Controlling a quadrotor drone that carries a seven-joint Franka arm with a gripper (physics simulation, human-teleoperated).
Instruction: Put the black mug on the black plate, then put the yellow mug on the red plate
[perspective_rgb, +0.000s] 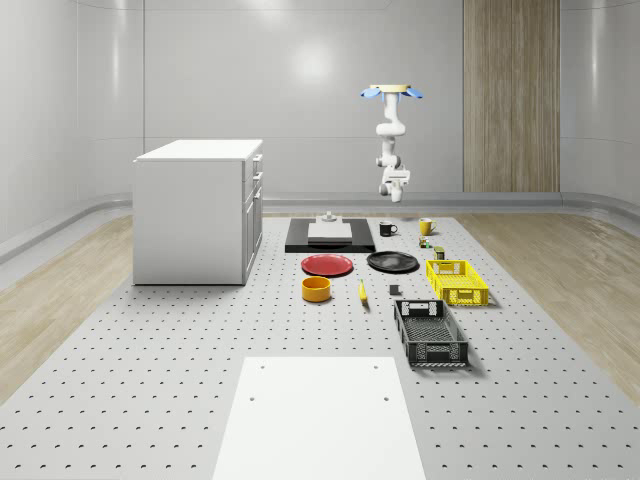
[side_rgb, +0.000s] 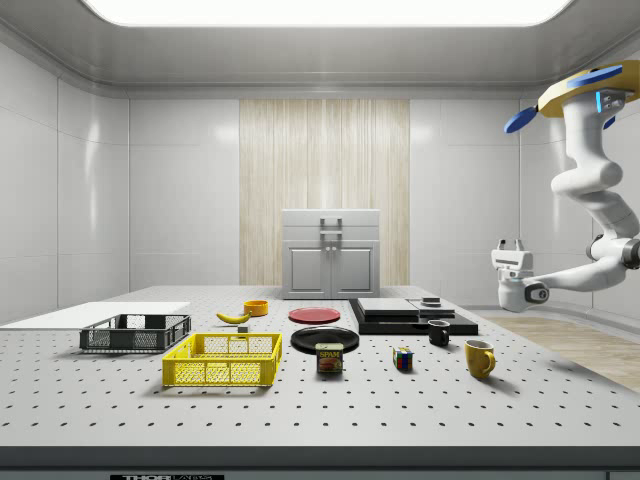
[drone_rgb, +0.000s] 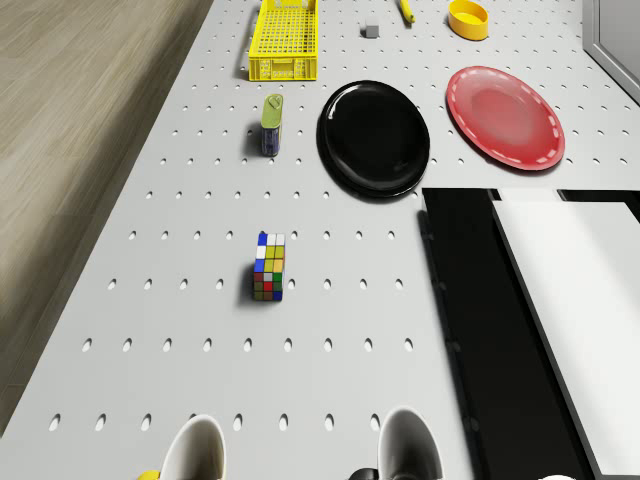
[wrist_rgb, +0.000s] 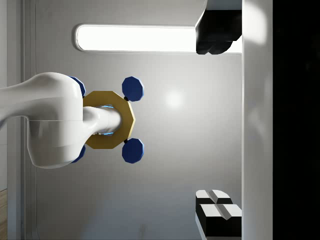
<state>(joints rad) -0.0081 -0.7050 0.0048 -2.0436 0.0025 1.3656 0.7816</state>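
The black mug (perspective_rgb: 388, 229) (side_rgb: 439, 333) and the yellow mug (perspective_rgb: 426, 226) (side_rgb: 480, 358) stand upright on the table's far end, with their rims in the drone view, black mug (drone_rgb: 410, 450) and yellow mug (drone_rgb: 195, 450). The black plate (perspective_rgb: 392, 262) (drone_rgb: 374, 138) and the red plate (perspective_rgb: 328, 265) (drone_rgb: 505, 117) lie side by side nearer the middle, both bare. The drone (perspective_rgb: 392, 92) hovers high over the mugs. My gripper (side_rgb: 509, 244) (perspective_rgb: 394, 190) hangs well above the black mug, turned upward, open and holding nothing. In the wrist view, the fingers (wrist_rgb: 217, 212) are wide apart.
A Rubik's cube (drone_rgb: 269, 266) and a can (drone_rgb: 272, 124) sit between the mugs and a yellow basket (perspective_rgb: 457, 282). Nearer stand a black basket (perspective_rgb: 430, 333), a yellow bowl (perspective_rgb: 316, 289) and a banana (perspective_rgb: 362, 291). A black slab (perspective_rgb: 330, 234) lies at the table's far middle and a white cabinet (perspective_rgb: 197, 210) stands at the whole-scene view's left.
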